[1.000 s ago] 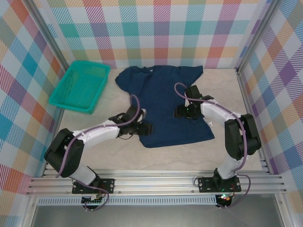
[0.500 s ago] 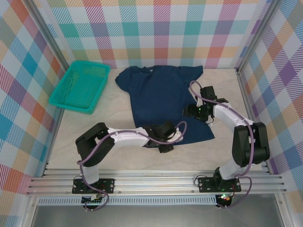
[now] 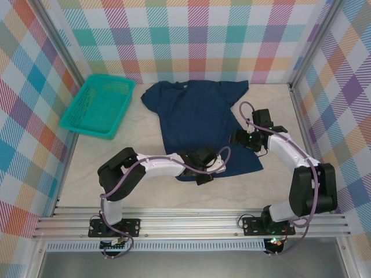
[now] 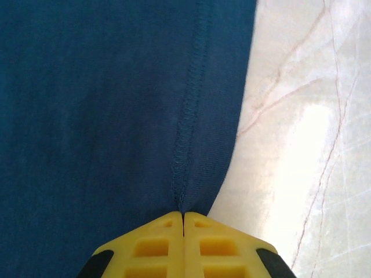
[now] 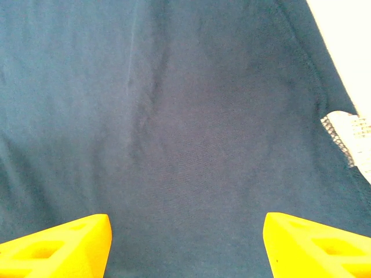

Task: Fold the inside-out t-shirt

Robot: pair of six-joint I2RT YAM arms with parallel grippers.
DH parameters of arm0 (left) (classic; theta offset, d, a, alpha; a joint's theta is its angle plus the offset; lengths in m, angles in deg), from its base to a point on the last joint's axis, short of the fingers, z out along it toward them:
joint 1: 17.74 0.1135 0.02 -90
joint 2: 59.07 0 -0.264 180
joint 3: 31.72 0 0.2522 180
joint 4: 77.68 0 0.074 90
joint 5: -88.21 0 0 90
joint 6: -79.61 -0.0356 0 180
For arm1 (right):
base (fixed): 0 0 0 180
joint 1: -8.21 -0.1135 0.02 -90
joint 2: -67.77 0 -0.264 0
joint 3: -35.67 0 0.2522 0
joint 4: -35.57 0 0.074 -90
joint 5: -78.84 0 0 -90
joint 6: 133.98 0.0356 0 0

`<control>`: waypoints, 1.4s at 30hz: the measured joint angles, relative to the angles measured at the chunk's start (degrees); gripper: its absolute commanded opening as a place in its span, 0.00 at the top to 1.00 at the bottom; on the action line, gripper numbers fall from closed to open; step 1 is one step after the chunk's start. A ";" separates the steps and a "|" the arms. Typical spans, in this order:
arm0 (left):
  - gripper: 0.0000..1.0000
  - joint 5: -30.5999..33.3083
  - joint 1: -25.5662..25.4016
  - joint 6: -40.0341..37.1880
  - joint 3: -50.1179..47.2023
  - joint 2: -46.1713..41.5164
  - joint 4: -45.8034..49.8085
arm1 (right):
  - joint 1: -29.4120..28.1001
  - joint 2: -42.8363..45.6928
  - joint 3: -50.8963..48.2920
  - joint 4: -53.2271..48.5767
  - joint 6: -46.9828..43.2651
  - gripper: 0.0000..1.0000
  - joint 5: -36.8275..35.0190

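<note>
Since the earlier frame, left gripper (image 3: 204,172) shifts from the hem's left corner toward its middle and now pinches the near hem of the inside-out t-shirt (image 3: 194,116), spread flat on the table (image 3: 278,188). Right gripper (image 3: 243,141) hovers with jaws spread over the shirt's right side. Risk: the shallow edge bite may slip on lifting.
</note>
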 measured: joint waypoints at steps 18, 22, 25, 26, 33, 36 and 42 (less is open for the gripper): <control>1.00 -11.34 10.56 16.92 -0.09 -7.54 -0.61 | -9.97 18.47 -13.68 6.25 -4.39 0.40 8.55; 1.00 -11.91 14.05 23.82 -0.09 -9.38 -1.81 | -20.33 21.81 -23.98 19.56 -4.35 0.49 8.13; 1.00 -13.42 17.14 28.87 -0.09 -11.37 -3.26 | -25.51 19.28 -29.53 29.24 -4.72 0.58 5.75; 1.00 -14.01 18.14 30.45 -0.09 -11.93 -3.58 | -26.80 17.29 -30.16 32.02 -5.25 0.60 4.74; 1.00 -18.47 21.18 36.41 1.16 -12.96 -2.80 | -31.89 2.43 -30.36 53.66 -10.10 0.75 -3.30; 1.00 -20.26 21.35 37.83 2.01 -13.84 -2.32 | -32.59 -4.83 -28.68 60.85 -12.07 0.78 -7.06; 1.00 -22.27 21.86 39.52 5.16 -16.85 0.72 | -33.11 -14.62 -24.81 71.34 -16.39 0.80 -15.87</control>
